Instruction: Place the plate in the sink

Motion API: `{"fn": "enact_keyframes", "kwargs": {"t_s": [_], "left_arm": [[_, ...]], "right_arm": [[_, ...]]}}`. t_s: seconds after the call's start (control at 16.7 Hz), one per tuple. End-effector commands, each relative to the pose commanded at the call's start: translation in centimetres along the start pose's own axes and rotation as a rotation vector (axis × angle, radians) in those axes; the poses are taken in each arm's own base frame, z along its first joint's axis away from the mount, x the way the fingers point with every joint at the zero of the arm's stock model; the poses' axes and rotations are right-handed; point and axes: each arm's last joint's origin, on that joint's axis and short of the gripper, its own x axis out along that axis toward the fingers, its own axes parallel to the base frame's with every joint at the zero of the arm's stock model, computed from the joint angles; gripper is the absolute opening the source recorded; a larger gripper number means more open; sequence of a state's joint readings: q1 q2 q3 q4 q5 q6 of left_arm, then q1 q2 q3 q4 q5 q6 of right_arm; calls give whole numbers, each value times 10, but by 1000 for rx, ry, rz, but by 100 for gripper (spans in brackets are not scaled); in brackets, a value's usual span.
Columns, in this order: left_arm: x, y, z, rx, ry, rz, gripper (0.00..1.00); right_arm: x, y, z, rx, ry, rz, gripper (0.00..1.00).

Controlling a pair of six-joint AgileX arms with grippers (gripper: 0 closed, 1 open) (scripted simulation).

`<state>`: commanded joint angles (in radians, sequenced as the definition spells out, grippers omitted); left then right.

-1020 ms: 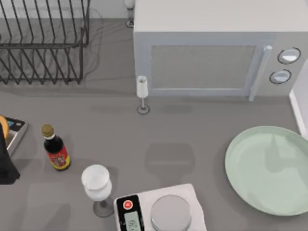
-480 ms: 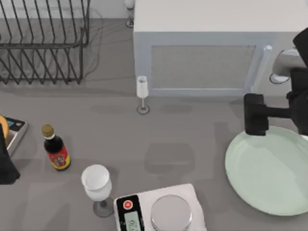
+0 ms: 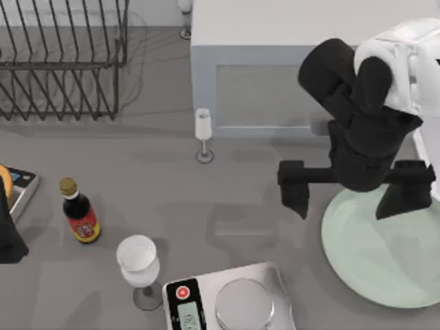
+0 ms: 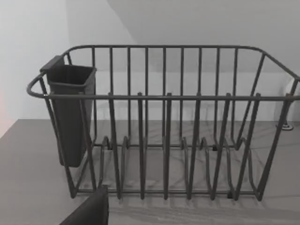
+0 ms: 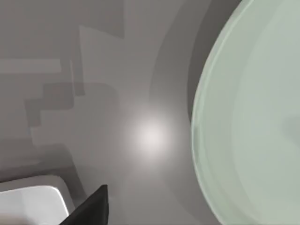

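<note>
- your right tool (image 3: 350,201) is hanging over the left rim of the plate (image 3: 385,254), fingers spread wide apart: one finger (image 3: 294,187) sits out over the bare grey surface (image 3: 227,199), the other over the plate itself. nothing between them.
- the plate is flat on the surface at the right side, in front of the microwave (image 3: 275,75) and just right of the kitchen scale (image 3: 230,302). from the right wrist cam you get its pale green rim (image 5: 206,122) curving past.
- the sink's pale rim (image 3: 424,157) peeks out at the far right edge, right next to the plate's upper side.
- your left arm is parked at the far left edge, its cam pointed at the dish rack (image 4: 164,126). can't tell if that tool is apart or together.
- other stuff on the left: sauce bottle (image 3: 78,212), wine glass (image 3: 139,265), and a small flute (image 3: 203,134) by the microwave.
</note>
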<state>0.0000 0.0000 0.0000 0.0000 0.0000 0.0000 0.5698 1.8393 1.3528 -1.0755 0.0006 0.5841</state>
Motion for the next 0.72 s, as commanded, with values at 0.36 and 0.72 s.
{"fn": "enact_keyframes", "kwargs": {"t_s": [0.36, 0.72], "left_arm": [[0, 0, 0, 0, 0, 0, 100], [0, 0, 0, 0, 0, 0, 100]], "right_arm": [[2, 0, 1, 4, 6, -4, 100], [60, 3, 5, 3, -5, 3, 100]]}}
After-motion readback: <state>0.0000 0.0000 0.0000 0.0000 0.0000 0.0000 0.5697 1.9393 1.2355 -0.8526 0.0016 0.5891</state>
